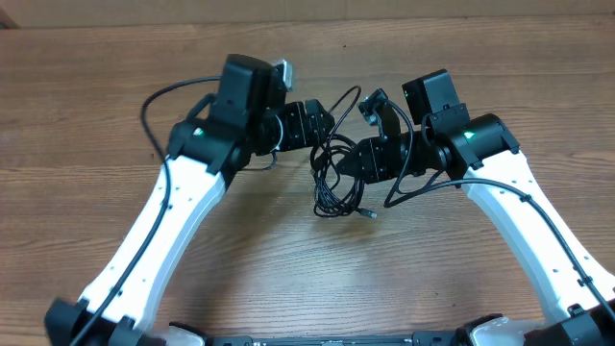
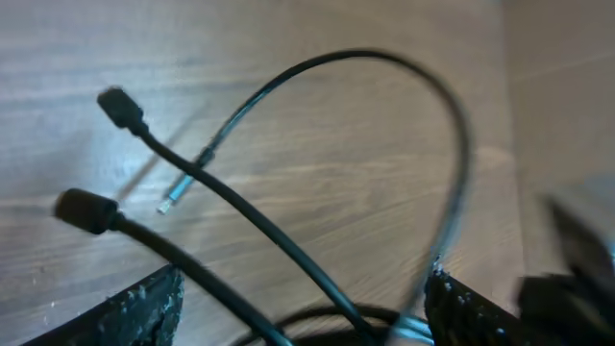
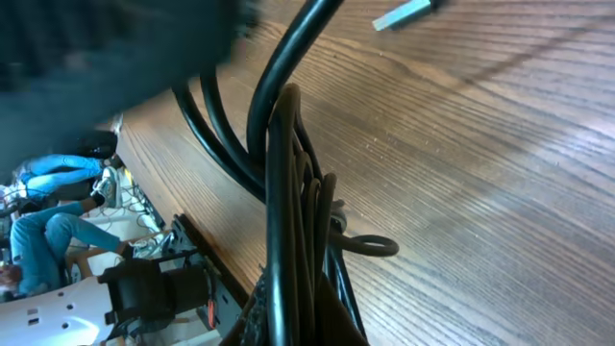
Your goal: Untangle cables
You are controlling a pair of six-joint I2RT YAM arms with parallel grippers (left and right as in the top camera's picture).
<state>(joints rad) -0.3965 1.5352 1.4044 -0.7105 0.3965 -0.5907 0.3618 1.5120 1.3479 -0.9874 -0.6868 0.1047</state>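
- Where the right wrist camera looks closest, the right hand (image 1: 348,163) is clamped on the cables (image 3: 285,192). A bunch of black strands rises from the bottom centre of that frame, pinched tight together.
- Close to the left wrist camera, the left hand (image 2: 303,312) has its fingers (image 2: 144,306) well apart at the lower corners. Two cords cross the gap between them, but neither is squeezed.
- Beyond those fingers, two black plug ends (image 2: 115,104) sit at the left of the frame, with a silvery tip (image 2: 168,202) just right of them. One cord arches high toward the upper right.
- From overhead, the tangle hangs in the middle of the frame between both hands. Its loops trail down toward the table (image 1: 115,58) just below the right hand, and one loose end curls toward the upper centre.
- By my reading, the bundle's long axis runs top to bottom of the overhead frame. The right hand is on it and the left hand lies just to its upper left. A grip and a pull leftward, across that axis, looks like what would open the loops.
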